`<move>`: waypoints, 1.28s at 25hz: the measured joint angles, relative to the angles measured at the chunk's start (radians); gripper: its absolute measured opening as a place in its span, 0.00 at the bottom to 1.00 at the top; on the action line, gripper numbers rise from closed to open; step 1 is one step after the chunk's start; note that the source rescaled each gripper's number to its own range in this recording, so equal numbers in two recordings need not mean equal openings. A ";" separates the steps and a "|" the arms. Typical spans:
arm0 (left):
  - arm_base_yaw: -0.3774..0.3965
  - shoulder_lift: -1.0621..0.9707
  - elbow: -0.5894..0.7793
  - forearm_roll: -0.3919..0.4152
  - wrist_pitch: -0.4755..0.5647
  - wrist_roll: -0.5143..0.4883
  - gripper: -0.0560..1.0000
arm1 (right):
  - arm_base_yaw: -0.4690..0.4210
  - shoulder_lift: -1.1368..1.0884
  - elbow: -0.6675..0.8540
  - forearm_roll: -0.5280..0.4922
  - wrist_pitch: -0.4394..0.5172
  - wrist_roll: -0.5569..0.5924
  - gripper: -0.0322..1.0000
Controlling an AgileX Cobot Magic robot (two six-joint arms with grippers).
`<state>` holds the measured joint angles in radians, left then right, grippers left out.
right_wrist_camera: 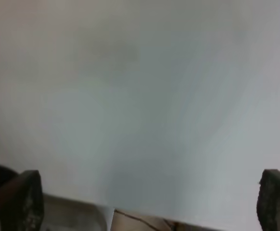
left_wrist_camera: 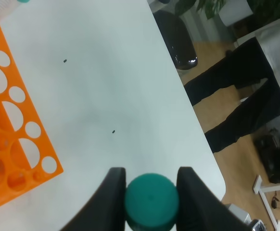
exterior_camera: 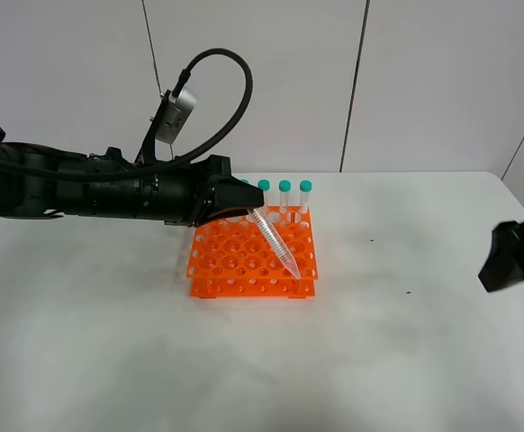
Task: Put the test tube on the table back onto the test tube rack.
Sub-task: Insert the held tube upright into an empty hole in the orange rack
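My left gripper (exterior_camera: 237, 205) reaches over the orange test tube rack (exterior_camera: 244, 263) from the left and is shut on a test tube (exterior_camera: 275, 241). The clear tube slants down to the right, its pointed tip over the rack's front right holes. In the left wrist view the tube's teal cap (left_wrist_camera: 151, 201) sits squeezed between the two black fingers (left_wrist_camera: 110, 198), and the rack (left_wrist_camera: 10, 120) lies beside them. Four teal-capped tubes (exterior_camera: 284, 196) stand upright in the rack's back row. My right gripper (exterior_camera: 514, 256) hangs open and empty over the table (exterior_camera: 406, 342) at the far right.
The table's right edge and rounded corner show in the left wrist view (left_wrist_camera: 212, 159), with a person's dark legs (left_wrist_camera: 246, 96) on the floor beyond. Small dark specks (left_wrist_camera: 113, 131) mark the white tabletop. A grey panelled wall (exterior_camera: 334, 81) stands behind the table.
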<state>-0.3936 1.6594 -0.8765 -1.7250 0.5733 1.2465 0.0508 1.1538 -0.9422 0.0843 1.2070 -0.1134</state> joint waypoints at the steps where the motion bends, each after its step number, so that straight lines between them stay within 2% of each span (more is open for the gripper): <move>1: 0.000 0.000 0.000 0.000 0.000 0.000 0.06 | 0.000 -0.069 0.049 0.000 -0.013 0.000 0.98; 10: 0.000 0.000 0.000 0.000 0.000 0.000 0.06 | 0.000 -0.733 0.386 0.000 -0.180 0.025 0.98; 15: 0.000 0.000 0.000 0.000 0.001 0.000 0.06 | 0.000 -1.013 0.440 -0.017 -0.184 0.037 0.98; 19: 0.000 0.000 0.000 0.000 0.001 0.000 0.06 | 0.000 -1.133 0.441 -0.041 -0.184 0.057 0.98; 25: 0.000 -0.003 0.000 0.002 0.011 -0.009 0.06 | 0.000 -1.144 0.441 -0.048 -0.184 0.069 0.98; 29: 0.000 -0.078 0.000 0.054 -0.002 -0.057 0.06 | 0.000 -1.144 0.441 -0.048 -0.184 0.070 0.98; 32: 0.000 -0.186 0.000 0.137 -0.012 -0.106 0.06 | 0.000 -1.144 0.441 -0.048 -0.184 0.070 0.98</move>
<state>-0.3936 1.4736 -0.8765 -1.5879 0.5609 1.1406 0.0508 0.0101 -0.5012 0.0359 1.0231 -0.0437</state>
